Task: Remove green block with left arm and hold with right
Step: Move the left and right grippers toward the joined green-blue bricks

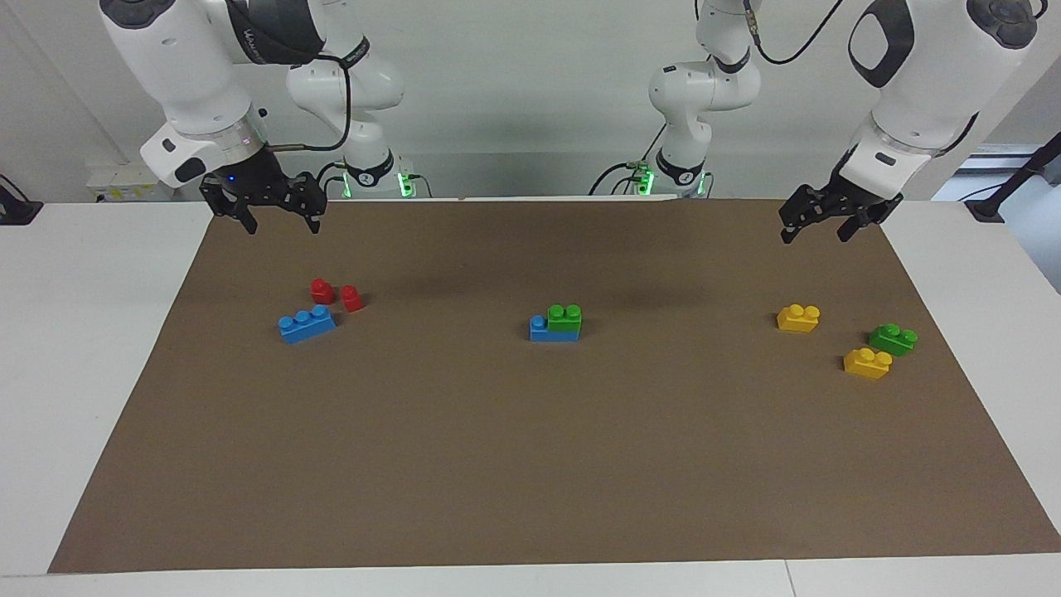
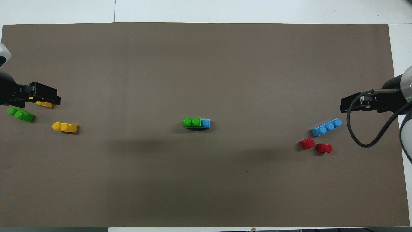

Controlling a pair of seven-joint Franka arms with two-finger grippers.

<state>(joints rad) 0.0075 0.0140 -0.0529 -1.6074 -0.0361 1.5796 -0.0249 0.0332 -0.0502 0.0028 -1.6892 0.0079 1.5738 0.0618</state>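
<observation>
Taking the brown mat (image 1: 530, 464) as a clock face in the overhead view, with twelve o'clock farthest from the robots, the green block (image 1: 564, 322) is sitting at the very centre, stacked on one end of a blue brick (image 1: 543, 330) so that a single blue stud is showing beside it. The left arm (image 1: 928, 75) is bending down from its shoulder, its plain white wrist tilting toward the mat, and the left gripper (image 1: 815, 230) is hanging in the air at about nine o'clock, over the mat's edge, with its fingers spread and nothing between them. Under and around it at nine o'clock are lying a second green block (image 2: 21, 114) and two yellow bricks (image 2: 65, 127), one of them partly covered by the gripper from above. The right arm (image 1: 178, 66) is mirroring that pose at three o'clock, its silvery wrist band showing, and the right gripper (image 1: 282, 225) is hovering above the mat's edge, pointing straight down, its fingers likewise standing apart and empty. Just inward of it, a loose blue three-stud brick (image 2: 326, 127) is resting at three o'clock, with two small red bricks (image 2: 315, 145) standing upright just beside it, nearer to the robots. Both grippers are well apart from the central stack.
</observation>
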